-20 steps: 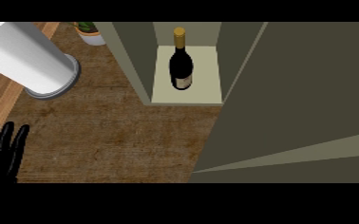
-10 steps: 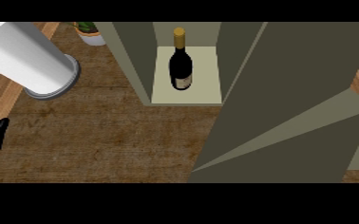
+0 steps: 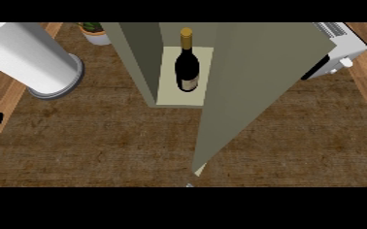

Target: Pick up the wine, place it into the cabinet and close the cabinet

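Note:
The dark wine bottle with a gold cap stands upright on the pale shelf of the cabinet, inside the opening. The olive cabinet door is swung partway across, with its edge reaching down toward the view's lower middle. It covers the right side of the opening. Only a dark sliver of my left hand shows at the left edge. My right hand does not show anywhere.
A big white cylinder stands at the left on the wooden counter. A small potted plant sits behind it, and a white appliance is at the far right.
The cabinet door has swung leftward, from filling the right side to standing narrow over the middle, uncovering the white appliance. My left hand has slid out past the left edge.

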You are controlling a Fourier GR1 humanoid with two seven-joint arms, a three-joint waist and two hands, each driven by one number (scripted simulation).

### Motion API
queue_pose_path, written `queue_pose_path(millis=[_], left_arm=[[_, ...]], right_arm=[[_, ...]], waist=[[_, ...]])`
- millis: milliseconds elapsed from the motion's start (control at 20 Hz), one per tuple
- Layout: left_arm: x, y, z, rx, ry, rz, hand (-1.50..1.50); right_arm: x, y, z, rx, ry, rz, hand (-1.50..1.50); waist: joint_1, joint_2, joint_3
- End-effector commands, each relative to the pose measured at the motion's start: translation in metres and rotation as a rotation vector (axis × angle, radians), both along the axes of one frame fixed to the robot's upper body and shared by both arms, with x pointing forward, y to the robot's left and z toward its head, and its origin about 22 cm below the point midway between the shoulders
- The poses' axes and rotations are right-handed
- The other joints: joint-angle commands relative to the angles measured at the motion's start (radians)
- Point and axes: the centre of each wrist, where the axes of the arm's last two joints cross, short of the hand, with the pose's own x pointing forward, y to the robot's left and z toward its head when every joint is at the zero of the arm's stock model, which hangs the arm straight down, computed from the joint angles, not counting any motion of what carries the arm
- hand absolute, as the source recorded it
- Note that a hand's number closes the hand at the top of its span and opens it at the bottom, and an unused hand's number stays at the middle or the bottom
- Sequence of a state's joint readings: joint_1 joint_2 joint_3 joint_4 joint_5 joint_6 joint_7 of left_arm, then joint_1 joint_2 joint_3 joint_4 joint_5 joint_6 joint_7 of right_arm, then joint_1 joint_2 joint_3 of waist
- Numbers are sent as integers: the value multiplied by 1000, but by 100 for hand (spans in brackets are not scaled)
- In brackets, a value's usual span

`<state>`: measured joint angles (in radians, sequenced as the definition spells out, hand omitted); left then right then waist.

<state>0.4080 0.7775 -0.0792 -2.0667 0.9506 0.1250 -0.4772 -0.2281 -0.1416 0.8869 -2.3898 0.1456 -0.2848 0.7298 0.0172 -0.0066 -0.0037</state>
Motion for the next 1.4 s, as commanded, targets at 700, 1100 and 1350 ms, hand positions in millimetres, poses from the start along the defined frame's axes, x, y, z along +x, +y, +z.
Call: queue_pose_path(millis=[700,1100,1350], left_arm=[[25,-9,-8,-32,-13,-15,-150],[23,-18,-6,-45,-8,9,-150],[16,-15,-9,-39,-8,9,-150]], right_arm=[[88,105,66,71,-56,44,150],[148,135,92,-11,-190,-65,150],[205,117,90,-29,-166,-140,150]], waist=[[23,12,1],[9,9,3],[8,10,3]])
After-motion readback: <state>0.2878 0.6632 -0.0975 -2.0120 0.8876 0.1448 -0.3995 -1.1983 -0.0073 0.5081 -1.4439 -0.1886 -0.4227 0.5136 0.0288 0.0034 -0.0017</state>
